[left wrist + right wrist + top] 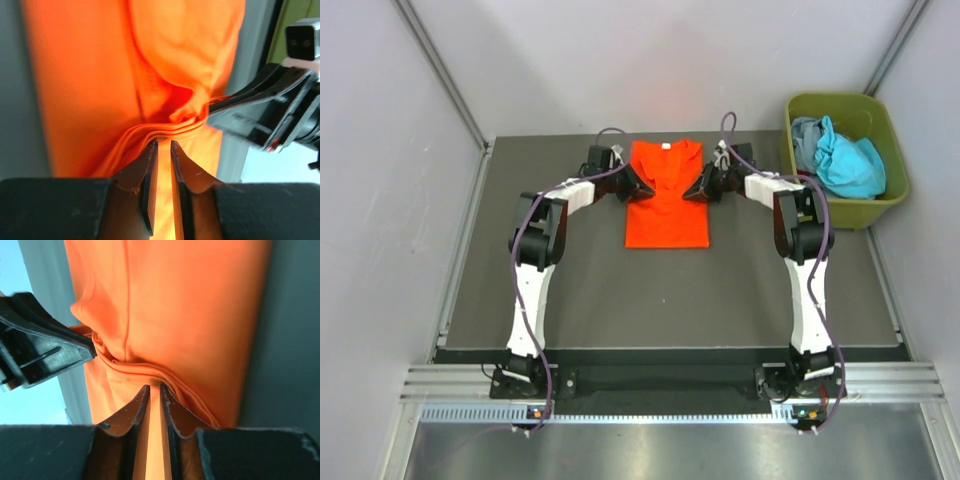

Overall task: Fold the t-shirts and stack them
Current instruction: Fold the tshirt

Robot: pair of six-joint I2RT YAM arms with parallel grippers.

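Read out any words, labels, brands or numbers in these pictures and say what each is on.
No text is readable.
The small white neck label on the bright orange cloth t-shirt: too small to read.
The olive-green plastic bin: no markings visible.

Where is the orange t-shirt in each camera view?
Top external: orange t-shirt lies far centre of the table, between left end effector and right end effector.
Left wrist: fills upper left and centre, bunched at the left end effector.
Right wrist: fills upper centre, bunched at the right end effector.
Shared landmark: the pinched cloth ridge between them.
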